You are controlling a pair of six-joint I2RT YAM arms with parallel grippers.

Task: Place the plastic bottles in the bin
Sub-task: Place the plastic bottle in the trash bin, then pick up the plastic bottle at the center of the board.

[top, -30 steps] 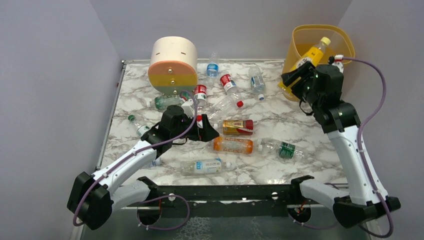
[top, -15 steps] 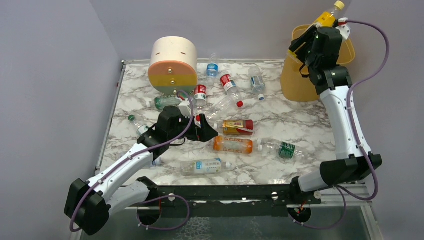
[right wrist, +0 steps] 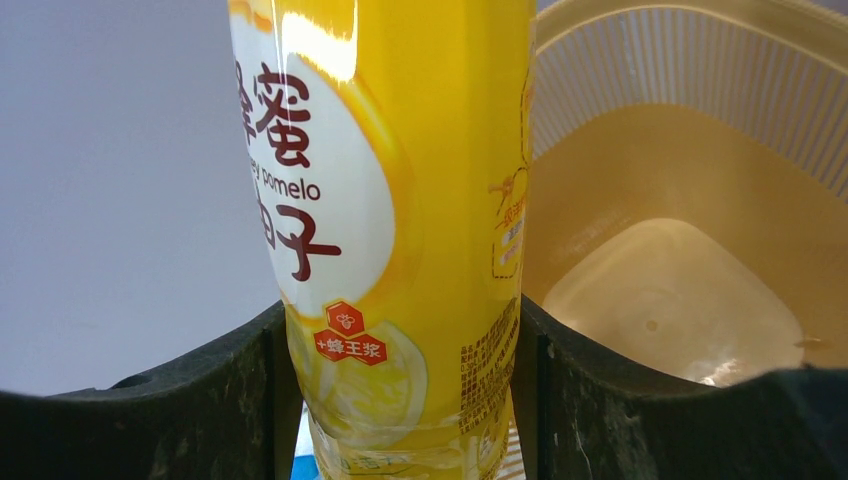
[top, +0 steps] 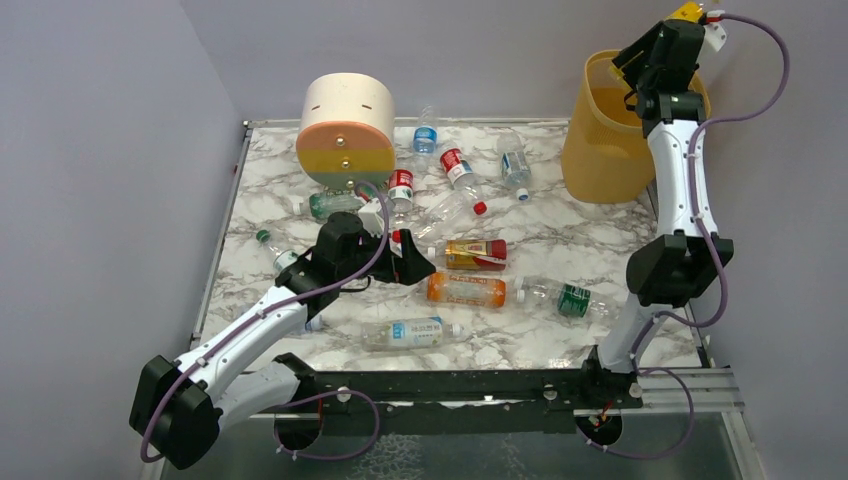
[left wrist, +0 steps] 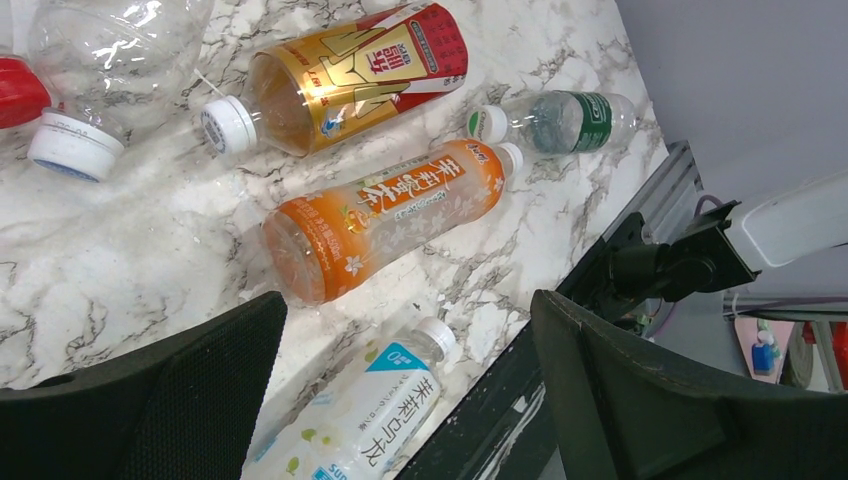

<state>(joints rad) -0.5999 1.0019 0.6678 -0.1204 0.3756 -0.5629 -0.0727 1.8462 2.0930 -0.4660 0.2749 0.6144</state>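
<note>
At the near table edge, top cam: a white-label btl (top: 405,332) lies on its side, alone in front. Just past it an orange tea btl (top: 465,290) and a green-label btl (top: 562,299) lie end to end. A red-gold btl (top: 476,254) lies behind them. L gripper (top: 412,262) is held well above the marble table (top: 600,240), just left of the red-gold btl, fingers spread wide w/ nothing between. L wrist cam adds what top cam can't. It shows white caps on the orange tea and red-gold btls, and the green-label btl's cap just beside the orange one's cap. The white-label btl lies below the gap betw the fingers. The fingers don't touch the table.

Mid-table, top cam only: a red-cap clear btl (top: 452,208), a red-label btl (top: 401,185) and a green-tinted btl (top: 330,205). A small green-cap btl (top: 275,252) lies near the left edge. Farther back are a 2nd red-label btl (top: 455,165), a clear btl (top: 515,165) and a blue-label btl (top: 425,137). The round drawer unit (top: 345,130) stands at far left.

Far right: the bin (top: 600,150), upright at the table's back corner. R arm reaches up tall, w/ R gripper (top: 660,50) above the bin's rim. Top cam shows only the tip of the yellow btl (top: 688,12) past it. R wrist cam fills in the rest: both fingers are clamped on that btl's label sides. The bin's ribbed inner wall and floor show behind it, to the right.
</note>
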